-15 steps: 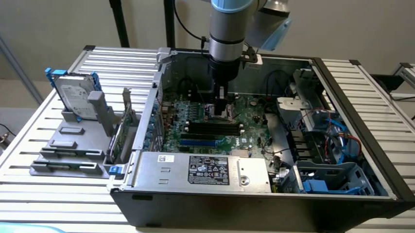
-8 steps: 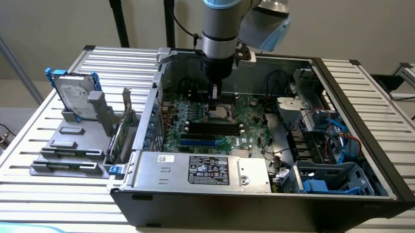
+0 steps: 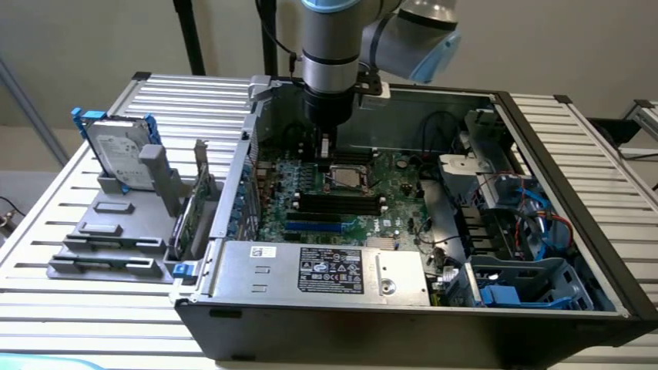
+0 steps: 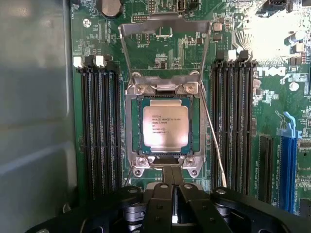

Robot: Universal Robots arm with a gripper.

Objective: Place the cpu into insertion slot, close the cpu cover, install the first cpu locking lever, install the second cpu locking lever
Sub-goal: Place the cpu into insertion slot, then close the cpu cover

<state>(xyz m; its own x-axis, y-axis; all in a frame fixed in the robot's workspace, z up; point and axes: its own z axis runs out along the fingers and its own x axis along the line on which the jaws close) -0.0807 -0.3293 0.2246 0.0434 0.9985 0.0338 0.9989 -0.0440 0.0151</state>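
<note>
The cpu, a pale silver square chip, lies flat in the insertion slot, a square socket with a silver rim on the green board. The cpu cover stands tilted up at the socket's hinge end, off the chip. A thin wire locking lever runs slanted along one side of the socket, raised. My gripper sits just off the socket's near edge, its black fingers shut together with nothing between them. In the exterior view the gripper hangs inside the open case just above the socket.
Long black memory slots flank the socket. A blue connector stands farther out. The grey case wall is close on one side. The power supply, blue drive cage, cables and an outside hard drive surround the board.
</note>
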